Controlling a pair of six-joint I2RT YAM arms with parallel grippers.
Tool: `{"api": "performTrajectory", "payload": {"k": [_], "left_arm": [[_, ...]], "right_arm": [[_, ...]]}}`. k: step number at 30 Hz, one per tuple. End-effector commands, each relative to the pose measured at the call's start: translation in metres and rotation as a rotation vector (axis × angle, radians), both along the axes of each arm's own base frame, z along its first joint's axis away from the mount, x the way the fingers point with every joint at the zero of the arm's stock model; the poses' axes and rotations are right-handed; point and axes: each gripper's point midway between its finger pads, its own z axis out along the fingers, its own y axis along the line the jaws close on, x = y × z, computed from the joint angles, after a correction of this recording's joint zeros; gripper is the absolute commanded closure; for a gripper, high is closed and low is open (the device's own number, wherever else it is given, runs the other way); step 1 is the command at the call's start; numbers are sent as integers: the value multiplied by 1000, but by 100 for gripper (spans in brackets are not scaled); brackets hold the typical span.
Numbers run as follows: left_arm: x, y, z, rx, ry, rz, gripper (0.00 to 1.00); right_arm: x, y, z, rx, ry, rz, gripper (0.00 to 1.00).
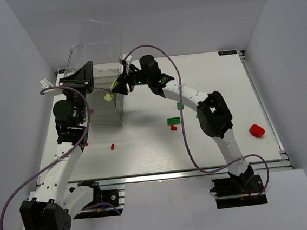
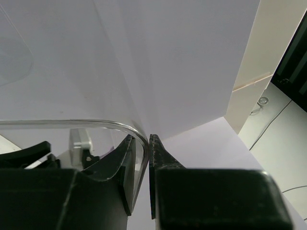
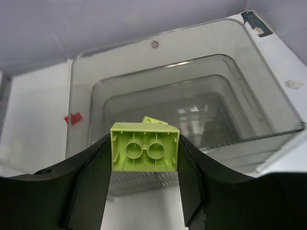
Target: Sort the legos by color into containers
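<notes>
- Overhead, the top external view shows the tall clear plastic bin with rounded corners [image 1: 103, 43] standing at about ten o'clock on the white table [image 1: 146, 153].
- The left gripper [image 1: 83, 76] holds the bin's raised lid, and the right gripper [image 1: 120, 86] meets the bin's three-o'clock side.
- Dark green bricks [image 1: 173, 121] and small red bricks [image 1: 112, 146] lie loose on the table, between four and six o'clock of the bin and well apart from it. They are not yet sorted.
- Left wrist view: the left gripper's jaws are closed on the thin edge of the bin's raised clear lid, which passes between them at six o'clock. By the look of it, this arm is holding the lid open.
- Right wrist view: the right gripper pinches a yellow-green studded plastic brick [image 3: 145, 152] by its two sides at six o'clock, hollow underside toward the camera.
- The brick hangs at the near rim of the open bin; whether it is fully over the opening cannot be told.
- A second yellow-green brick [image 3: 154, 120] lies on the bin floor just beyond it, and one red brick lies outside at nine o'clock.
- Judged step: dropping a yellow-green brick in with its own colour.
- The next move calls for easing the brick toward twelve o'clock until it clears the rim. The jaws should then part while the left arm holds the lid open.
</notes>
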Motion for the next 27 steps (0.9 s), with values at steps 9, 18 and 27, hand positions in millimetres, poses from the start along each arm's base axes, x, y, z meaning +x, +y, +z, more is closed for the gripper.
{"api": "performTrajectory", "payload": {"k": [9, 18, 27], "left_arm": [[8, 5, -19, -36, 68, 17, 81], [7, 5, -18, -33, 69, 17, 81], [4, 7, -22, -35, 79, 22, 81]], "right_arm": [[13, 39, 13, 202, 92, -117, 100], [12, 44, -5, 157, 44, -73, 51], [12, 41, 9, 184, 12, -58, 27]]}}
